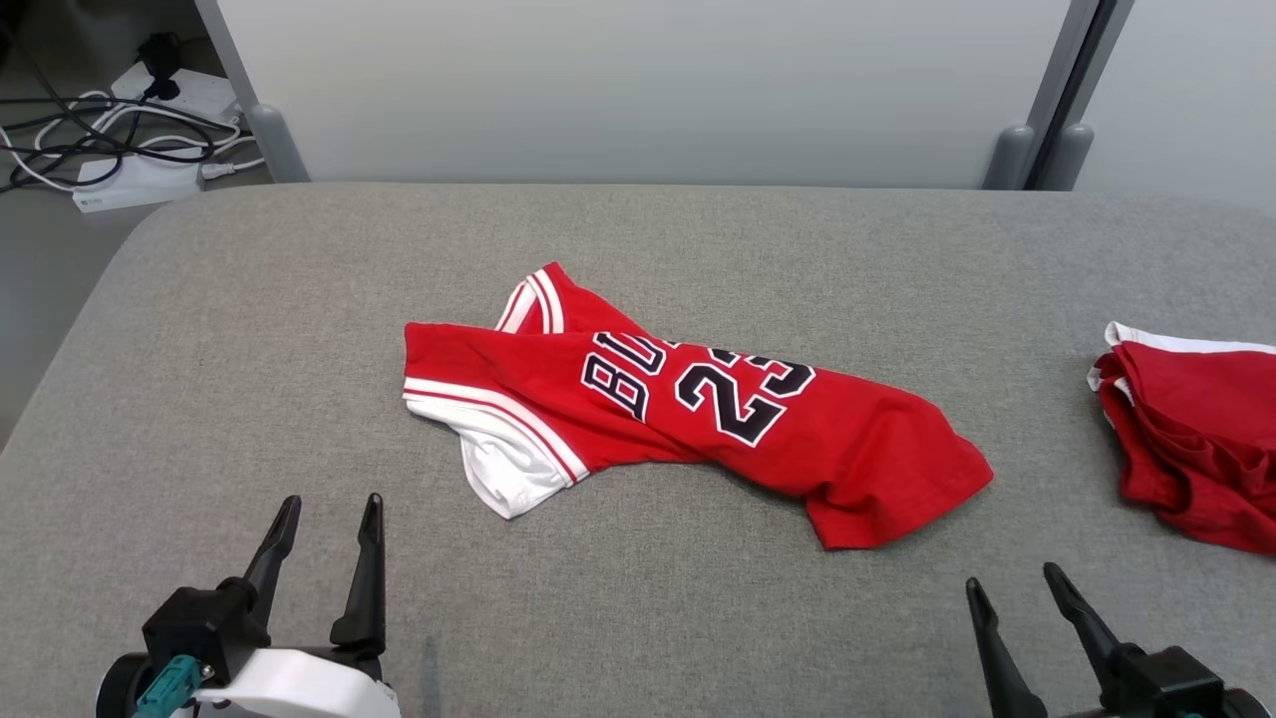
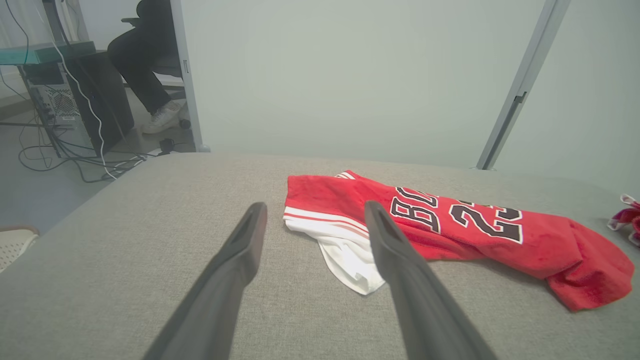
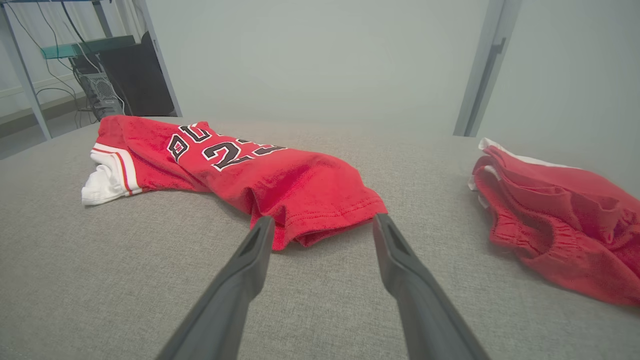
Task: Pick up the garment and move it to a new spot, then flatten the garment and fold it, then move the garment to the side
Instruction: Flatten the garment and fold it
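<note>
Soft matt knit jersey [image 1: 797, 439], coarse grey woven tabletop [image 1: 249, 329], matt plastic claw fingers [image 1: 367, 568]

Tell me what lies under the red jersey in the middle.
The red jersey lies on the grey tabletop; white cloth pokes out beneath its striped edge. Anything else under its folds is covered.

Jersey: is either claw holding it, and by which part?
Nothing held: the left claw and right claw stand open, short of the jersey.
</note>
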Tool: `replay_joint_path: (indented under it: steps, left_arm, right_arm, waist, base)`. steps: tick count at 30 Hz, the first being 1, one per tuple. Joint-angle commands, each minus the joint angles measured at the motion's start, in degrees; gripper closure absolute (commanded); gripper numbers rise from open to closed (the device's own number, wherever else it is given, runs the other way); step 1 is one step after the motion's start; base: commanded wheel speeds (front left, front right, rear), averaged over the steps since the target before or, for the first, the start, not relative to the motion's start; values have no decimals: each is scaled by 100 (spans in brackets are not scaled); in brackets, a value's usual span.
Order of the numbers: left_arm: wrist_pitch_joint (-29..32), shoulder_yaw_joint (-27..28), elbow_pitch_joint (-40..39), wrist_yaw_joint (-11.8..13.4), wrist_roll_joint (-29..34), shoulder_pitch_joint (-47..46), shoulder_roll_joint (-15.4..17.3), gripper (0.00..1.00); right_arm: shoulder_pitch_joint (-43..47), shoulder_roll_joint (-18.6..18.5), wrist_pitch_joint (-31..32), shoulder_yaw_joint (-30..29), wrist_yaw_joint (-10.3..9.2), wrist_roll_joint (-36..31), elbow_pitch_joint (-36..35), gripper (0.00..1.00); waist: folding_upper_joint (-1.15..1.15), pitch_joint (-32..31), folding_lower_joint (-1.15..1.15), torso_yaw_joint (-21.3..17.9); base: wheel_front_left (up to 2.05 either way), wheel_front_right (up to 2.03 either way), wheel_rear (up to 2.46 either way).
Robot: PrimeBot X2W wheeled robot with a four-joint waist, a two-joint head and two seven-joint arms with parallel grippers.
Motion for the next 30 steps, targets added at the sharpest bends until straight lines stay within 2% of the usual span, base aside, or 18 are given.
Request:
replay_joint_path:
  steps: [1,8,24,25,26,27,28,29,30]
  left_arm:
    - [-21,238,-161,48,33,-263,138,0]
    - [-32,188,-215,27,84,-465,52,0]
    - [-107,205,-10,-185,169,-825,-200,0]
    - [-111,218,8,-198,175,-834,-213,0]
    - [-115,230,24,-211,178,-840,-229,0]
    - [-118,238,43,-219,191,-847,-240,0]
    - [-121,251,54,-229,197,-853,-256,0]
    - [-124,265,65,-241,203,-856,-272,0]
    - [-126,281,76,-252,206,-854,-285,0]
  right_arm:
    - [-365,-188,26,284,-1,37,14,0]
    - [-1068,-454,29,1137,-1,273,894,0]
    - [-2566,-444,-181,1959,-1,440,2896,0]
    - [-2633,-438,-155,1973,-1,445,3032,22]
    - [-2692,-425,-118,1978,-1,464,3165,53]
    - [-2749,-410,-107,1968,-1,485,3276,60]
    - [-2797,-398,-106,1942,-1,496,3372,89]
    - [-2835,-380,-104,1940,-1,513,3453,100]
    - [-2870,-366,-109,1958,-1,529,3505,100]
  waist:
    - [0,41,0,21]
    - [0,293,0,179]
    - [0,754,0,431]
    - [0,763,0,437]
    - [0,770,0,444]
    - [0,780,0,451]
    - [0,791,0,455]
    - [0,794,0,456]
    - [0,798,0,451]
  base:
    - [0,0,0]
    - [0,0,0]
    - [0,0,0]
    - [0,0,0]
    - [0,0,0]
    - [0,0,0]
    - [0,0,0]
    - [0,0,0]
    - [0,0,0]
